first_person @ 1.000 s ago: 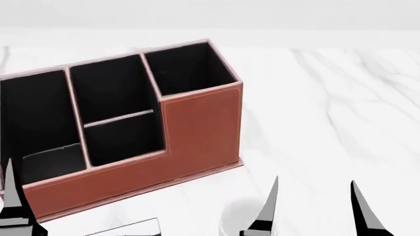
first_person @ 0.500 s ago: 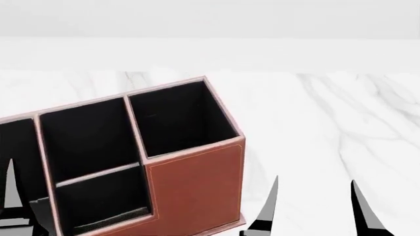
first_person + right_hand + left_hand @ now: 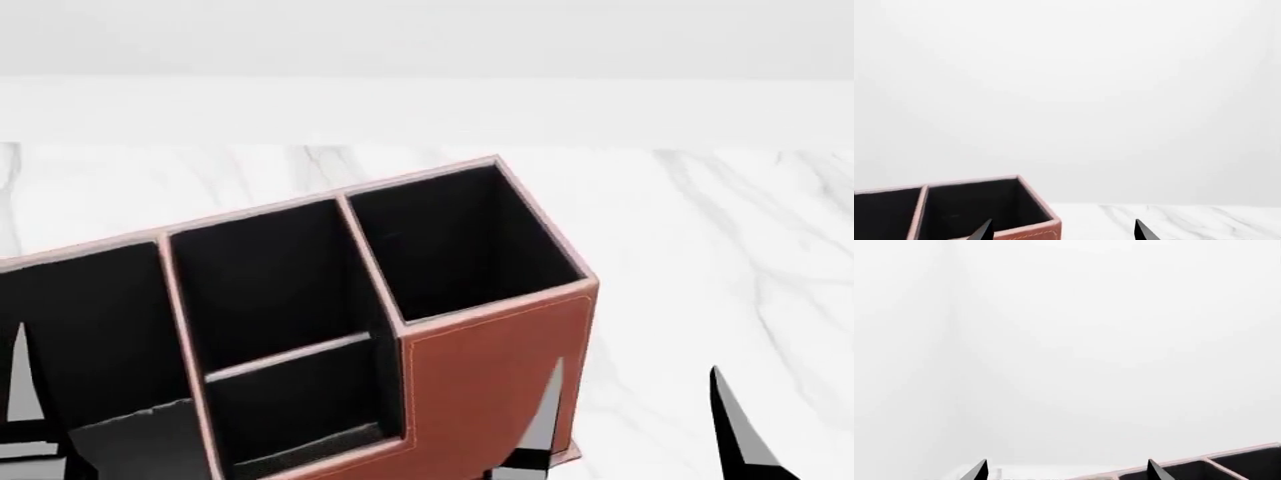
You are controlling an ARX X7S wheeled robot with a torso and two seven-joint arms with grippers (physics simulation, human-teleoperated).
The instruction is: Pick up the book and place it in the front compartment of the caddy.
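Observation:
The book is out of view. The red-brown caddy [image 3: 487,370] stands at the head view's lower left, its tall square end pocket [image 3: 461,240] towards the right. A pale cross divider [image 3: 287,355] splits the narrow middle pocket, and the back compartment [image 3: 260,285] is the deeper part behind it. My right gripper [image 3: 638,420] is open and empty, one finger [image 3: 545,420] overlapping the caddy's tall end face. The right wrist view has that gripper [image 3: 1062,231] just short of the caddy's corner [image 3: 1034,231]. My left gripper [image 3: 1067,472] is open, with the caddy's rim [image 3: 1227,455] beyond it.
The caddy rests on a white marble table [image 3: 721,250] that runs to a plain white wall behind. One left finger [image 3: 23,390] stands at the head view's left edge over the caddy's wide end pocket [image 3: 80,320].
The head view tilted up and then swung left, so the caddy slid down and then right in the picture. The book and a white mug dropped out at the bottom. Both grippers stayed open.

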